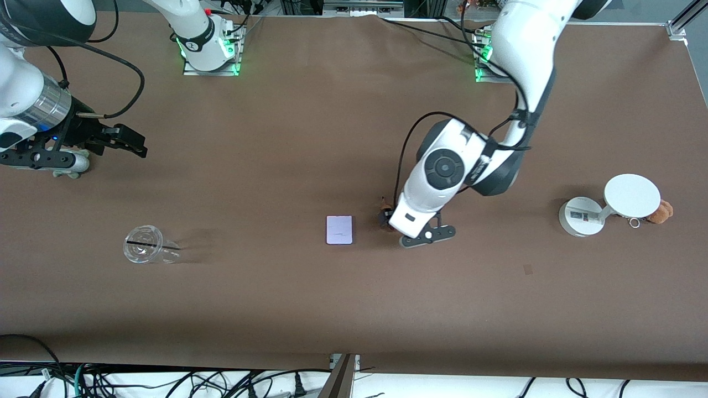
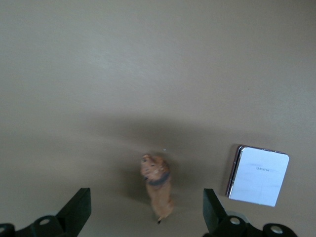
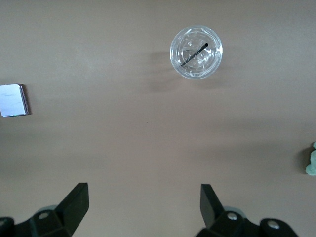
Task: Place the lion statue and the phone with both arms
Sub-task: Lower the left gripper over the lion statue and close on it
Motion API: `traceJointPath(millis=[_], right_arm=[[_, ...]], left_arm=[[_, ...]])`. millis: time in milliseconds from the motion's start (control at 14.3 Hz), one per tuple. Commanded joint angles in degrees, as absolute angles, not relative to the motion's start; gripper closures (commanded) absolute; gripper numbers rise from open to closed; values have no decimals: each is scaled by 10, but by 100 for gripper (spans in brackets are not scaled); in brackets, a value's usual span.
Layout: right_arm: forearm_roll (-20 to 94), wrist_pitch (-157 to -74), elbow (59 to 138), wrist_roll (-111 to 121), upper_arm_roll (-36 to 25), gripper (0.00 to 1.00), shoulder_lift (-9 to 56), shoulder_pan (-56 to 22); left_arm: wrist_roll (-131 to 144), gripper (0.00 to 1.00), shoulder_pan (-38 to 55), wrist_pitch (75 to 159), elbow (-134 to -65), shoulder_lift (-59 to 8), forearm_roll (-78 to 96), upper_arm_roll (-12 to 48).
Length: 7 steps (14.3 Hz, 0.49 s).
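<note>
The lion statue, a small orange-brown figurine with a darker mane, stands on the brown table. My left gripper hangs open well above it, one finger on either side and both apart from it. In the front view only the lion statue's dark end shows beside the left hand. The phone, a pale lavender slab, lies flat close by, toward the right arm's end; it also shows as the phone and the phone in the wrist views. My right gripper waits open and empty over bare table at the right arm's end.
A clear plastic cup with a dark straw stands nearer the front camera than the right gripper. At the left arm's end stands a white round-based stand with a brown plush beside it. A pale green plush shows at the right wrist view's edge.
</note>
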<state>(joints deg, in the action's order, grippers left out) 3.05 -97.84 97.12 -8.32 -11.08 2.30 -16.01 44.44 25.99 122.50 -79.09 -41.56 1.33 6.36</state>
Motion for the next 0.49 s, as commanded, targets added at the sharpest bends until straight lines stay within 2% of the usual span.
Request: traceJointPath(millis=[0,419], right_arm=[[22,-976,975,-77,-111,0,18,-162],[22,-976,976,-76,-111,0,19,-162]], left_arm=[[454,0,282,1239,-769,-443,-1,52],[516,0,310,1240,-770,-471,-48,52]])
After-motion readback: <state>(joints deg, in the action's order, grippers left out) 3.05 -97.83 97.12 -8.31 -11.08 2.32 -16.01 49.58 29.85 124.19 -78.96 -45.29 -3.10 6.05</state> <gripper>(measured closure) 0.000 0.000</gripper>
